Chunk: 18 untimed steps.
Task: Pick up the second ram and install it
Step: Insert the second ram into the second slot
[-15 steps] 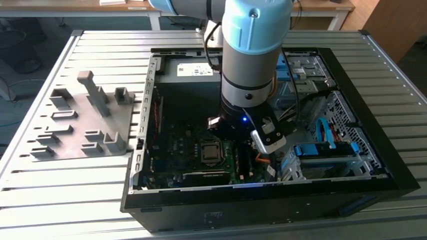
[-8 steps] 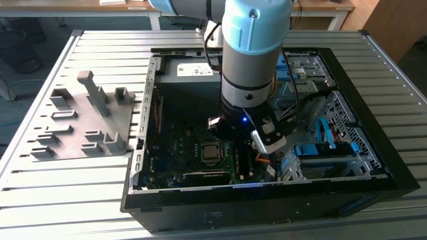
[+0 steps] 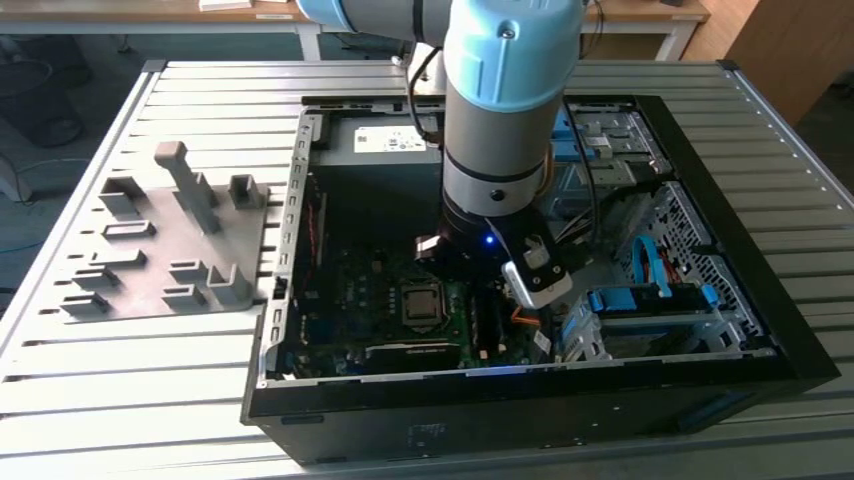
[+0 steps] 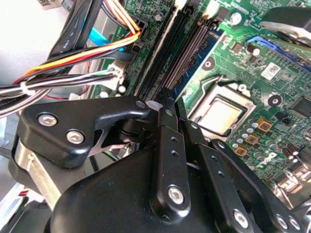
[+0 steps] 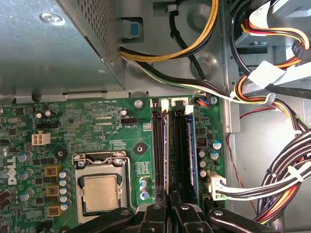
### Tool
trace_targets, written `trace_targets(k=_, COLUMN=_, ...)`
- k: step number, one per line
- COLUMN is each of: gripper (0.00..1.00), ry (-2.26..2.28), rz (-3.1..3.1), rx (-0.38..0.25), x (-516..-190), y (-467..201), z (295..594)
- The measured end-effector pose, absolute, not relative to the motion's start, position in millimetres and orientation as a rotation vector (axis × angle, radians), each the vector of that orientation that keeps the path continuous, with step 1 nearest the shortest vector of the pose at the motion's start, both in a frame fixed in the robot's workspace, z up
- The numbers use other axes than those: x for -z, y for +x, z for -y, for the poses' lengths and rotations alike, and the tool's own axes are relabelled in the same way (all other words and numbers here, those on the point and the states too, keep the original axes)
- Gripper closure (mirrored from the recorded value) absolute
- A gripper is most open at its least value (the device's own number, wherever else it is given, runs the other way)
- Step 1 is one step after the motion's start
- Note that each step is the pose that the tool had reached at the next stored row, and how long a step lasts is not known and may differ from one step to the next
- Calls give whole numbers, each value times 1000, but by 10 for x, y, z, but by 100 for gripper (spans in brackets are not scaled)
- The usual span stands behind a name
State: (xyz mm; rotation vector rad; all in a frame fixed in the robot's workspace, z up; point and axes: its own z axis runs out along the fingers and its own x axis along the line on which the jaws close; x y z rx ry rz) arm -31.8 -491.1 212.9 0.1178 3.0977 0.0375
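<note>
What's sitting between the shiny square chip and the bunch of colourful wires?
In the first wrist view, the long black memory slots run between the processor and the coloured cables, with small round capacitors beside them on the green motherboard.

Lit evenly and brightly across the slatted table [image 3: 120, 400] in the exterior view, with the case interior [image 3: 360, 230] sunk in shadow and a small blue glow on the arm [image 3: 491, 240]. Softly blurred throughout the second wrist view, the near gripper [image 4: 165, 109] dark with faint sheen. Sharper in the first wrist view; mild glare on the metal housing [image 5: 48, 43].
</note>
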Motion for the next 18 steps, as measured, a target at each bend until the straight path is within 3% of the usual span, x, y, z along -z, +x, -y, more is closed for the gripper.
trace_targets(k=18, gripper=86, ry=118, rz=-3098, rx=-37, x=-2099, y=-318, z=4905)
